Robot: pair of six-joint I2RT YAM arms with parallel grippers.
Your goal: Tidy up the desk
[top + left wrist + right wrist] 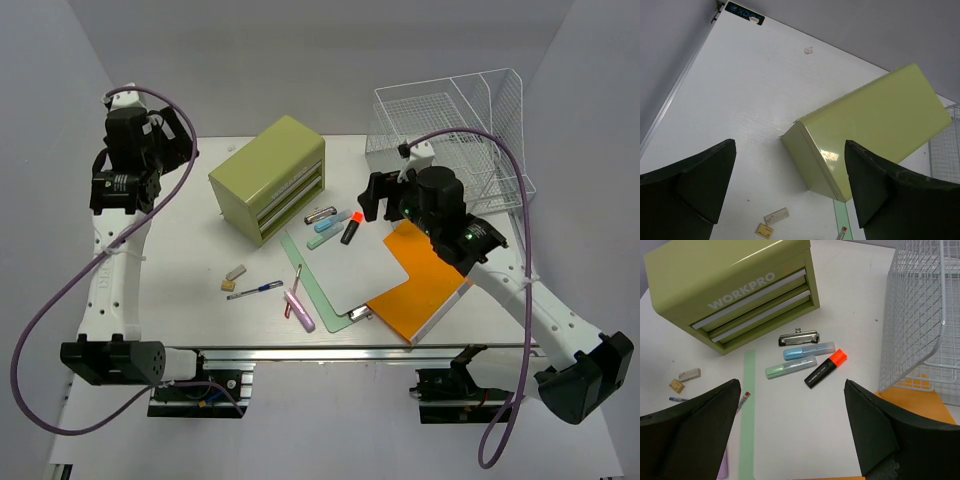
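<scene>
Found the desk point(180, 250) spread beneath both arms, its middle and front edge littered with highlighters point(335, 225), pens point(255, 290), erasers point(236, 271), clipboard point(345, 270) and orange notebook point(420, 285). Saw left gripper point(790, 145) and right gripper point(791, 385) gaping, holding nothing. Judged sorting hardly started.

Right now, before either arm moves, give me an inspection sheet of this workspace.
Surface: white desk, silver rail along its front edge.
Job's things: the desk only; loose stationery lies across its middle.
Clutter: olive-green drawer box, drawers shut; wire tray rack far right; binder clip, blue highlighter, green highlighter, orange-capped marker; clipboard; orange notebook; two erasers; pen.
Grippers: left gripper open, empty, raised beside the drawer box; right gripper open, empty, above the highlighters.
Cables: purple cable loops from each arm.
Surroundings: plain pale walls; nothing else seen.
</scene>
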